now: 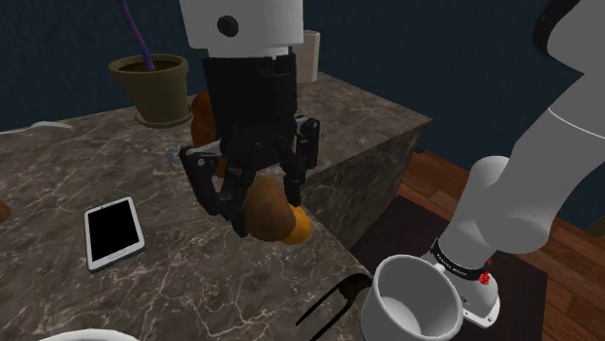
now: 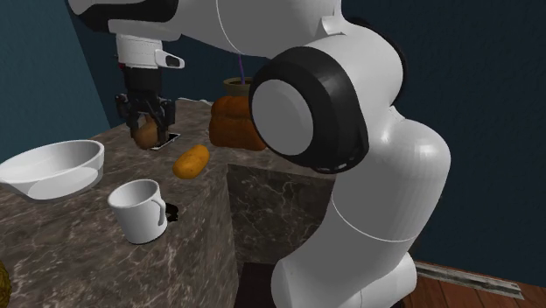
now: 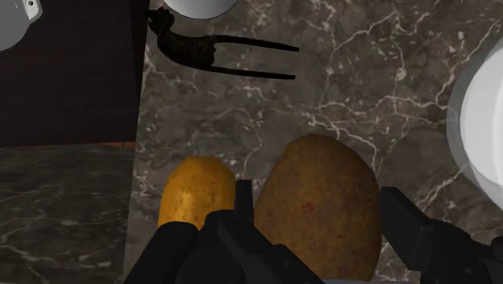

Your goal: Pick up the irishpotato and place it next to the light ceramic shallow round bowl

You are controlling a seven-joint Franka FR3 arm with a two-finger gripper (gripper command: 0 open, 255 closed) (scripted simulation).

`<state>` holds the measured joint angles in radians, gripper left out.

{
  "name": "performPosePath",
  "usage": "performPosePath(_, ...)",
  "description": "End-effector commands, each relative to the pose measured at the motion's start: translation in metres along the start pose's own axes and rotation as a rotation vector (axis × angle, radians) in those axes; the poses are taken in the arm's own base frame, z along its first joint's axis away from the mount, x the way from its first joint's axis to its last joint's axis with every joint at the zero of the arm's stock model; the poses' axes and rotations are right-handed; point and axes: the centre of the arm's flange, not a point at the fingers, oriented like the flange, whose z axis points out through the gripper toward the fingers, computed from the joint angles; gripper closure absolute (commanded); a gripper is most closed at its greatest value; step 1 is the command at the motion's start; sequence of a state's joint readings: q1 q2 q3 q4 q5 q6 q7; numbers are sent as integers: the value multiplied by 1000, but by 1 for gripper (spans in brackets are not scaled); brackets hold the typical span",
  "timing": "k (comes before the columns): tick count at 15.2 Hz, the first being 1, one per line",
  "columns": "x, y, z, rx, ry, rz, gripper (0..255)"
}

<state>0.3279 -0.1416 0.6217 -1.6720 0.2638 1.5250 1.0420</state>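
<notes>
Shoulder view: the white arm reaches from its stand over a dark marbled surface and points its black hand straight down. The fingers are closed on a brown potato, one on each side of it, with its rounded end sticking out past their tips. Whether its underside clears the surface is hard to tell.

In the second exterior view a white bowl, shallow and round, sits on the surface well apart from the fingers, nearer that camera than they are. In the wrist view part of its pale rim curves in beyond the finger on the potato's outer side.

A plant pot with a purple stem stands far behind the fingers, and a brown loaf sits near it. A white mug stands upright, well in front of the fingers, close to the surface's edge. A white tablet with a black screen lies flat just beside the fingers.

A smaller yellow-orange lump lies on the surface just beside the held potato, outside the other finger. A thin black pair of tongs lies ahead of the fingertips, near the mug.
</notes>
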Motion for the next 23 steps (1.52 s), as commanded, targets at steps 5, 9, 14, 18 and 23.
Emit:
performPosePath(5, 6, 2, 32, 0, 0, 0, 255)
performPosePath(9, 9, 3, 53, 0, 0, 0, 255)
performPosePath(14, 14, 5, 79, 0, 0, 0, 255)
performPosePath(18, 17, 6, 100, 0, 0, 0, 255)
performPosePath(23, 18, 7, 105, 0, 0, 0, 255)
